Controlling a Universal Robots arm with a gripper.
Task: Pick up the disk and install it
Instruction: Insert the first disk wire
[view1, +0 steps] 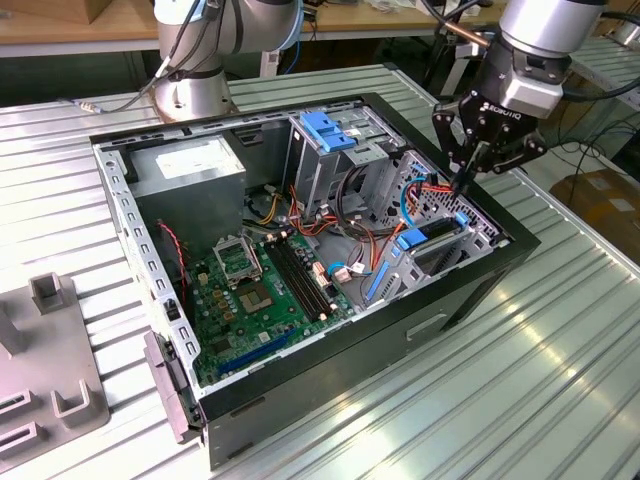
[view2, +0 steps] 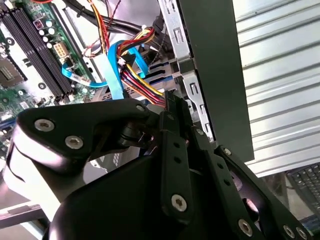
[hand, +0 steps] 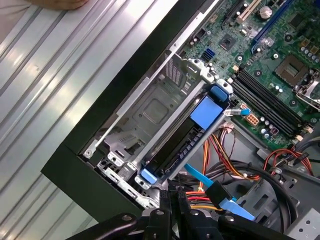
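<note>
The open computer case (view1: 470, 290) lies on the slatted metal table (view1: 560, 380), its motherboard (view1: 260, 290) exposed and a grey power supply box (view1: 190, 170) at the far corner. At the corner of the case nearest the exterior view's right sits the drive bay, and the disk (hand: 175, 145) appears to be already seated in it: in the first wrist view I see its dark edge held in a blue frame with a blue tab (hand: 206, 111) at one end and a blue clip at the other, running along the bay's metal rail. My pincer (view1: 468, 172) hangs just above that bay, its tips drawn nearly together and apparently holding a cable, close to the bundle of coloured cables (view2: 140, 75) and the blue ribbon cable (view2: 114, 70). I judge the installing step to be at its end or nearly so; any further move calls for care not to snag those cables, which lie close beside my fingertips.
</note>
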